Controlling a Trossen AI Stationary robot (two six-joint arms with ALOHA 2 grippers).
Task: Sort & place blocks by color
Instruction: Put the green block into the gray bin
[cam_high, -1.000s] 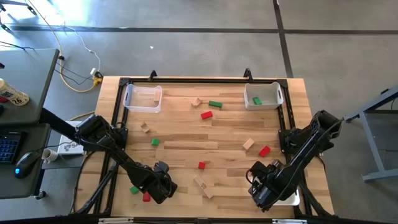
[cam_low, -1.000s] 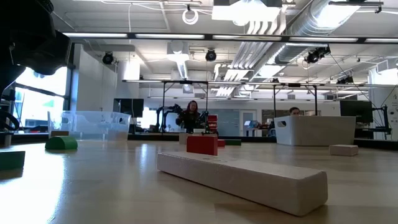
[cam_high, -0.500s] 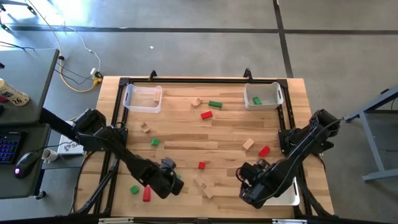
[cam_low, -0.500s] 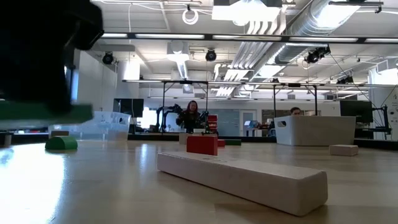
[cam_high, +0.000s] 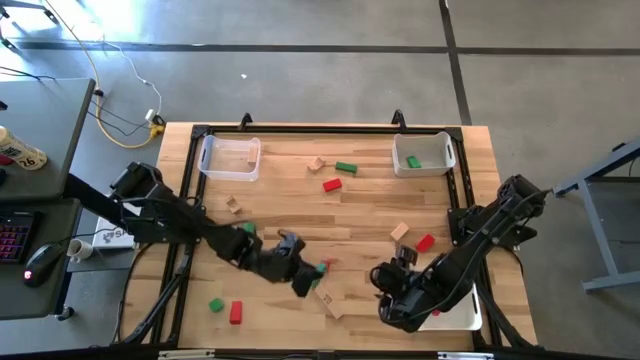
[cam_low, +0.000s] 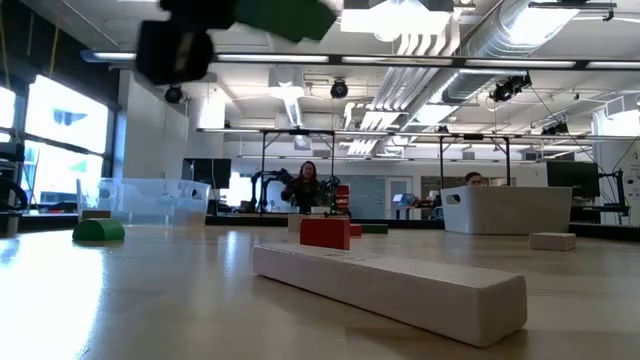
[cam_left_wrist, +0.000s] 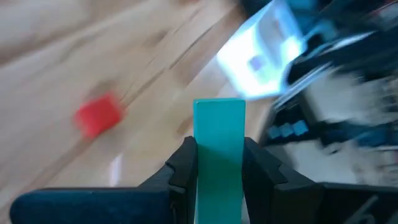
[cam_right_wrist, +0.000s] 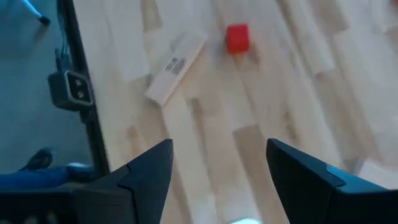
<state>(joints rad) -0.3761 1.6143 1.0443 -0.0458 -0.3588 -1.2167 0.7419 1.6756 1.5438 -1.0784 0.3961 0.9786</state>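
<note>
My left gripper (cam_high: 311, 272) hovers over the table's middle near part, shut on a green block (cam_left_wrist: 219, 140). The low view shows the block (cam_low: 285, 14) high above the table. My right gripper (cam_high: 384, 290) is open over the near right part, facing a tan bar (cam_right_wrist: 176, 59) and a red cube (cam_right_wrist: 237, 37) that lie flat on the table. Other red, green and tan blocks lie scattered, among them a green bar (cam_high: 346, 166), a red block (cam_high: 332, 185), a tan block (cam_high: 400, 231) and a red block (cam_high: 426, 242). My left gripper pinches the green block by its two long side faces (cam_left_wrist: 200, 155), one finger (cam_left_wrist: 184, 163) on each. One end of the block sticks out past the fingertips. The block is lifted clear of the table.
A clear bin (cam_high: 230, 157) stands at the far left. A white bin (cam_high: 423, 153) at the far right holds a green block (cam_high: 414, 160). A white tray (cam_high: 460, 318) sits at the near right edge. A green block (cam_high: 215, 304) and a red block (cam_high: 236, 312) lie near left.
My left gripper has risen from the table's near left part with the green block, lifting it clear, and has swung toward the table's right and far side to the middle. My right gripper has moved toward the table's left.
</note>
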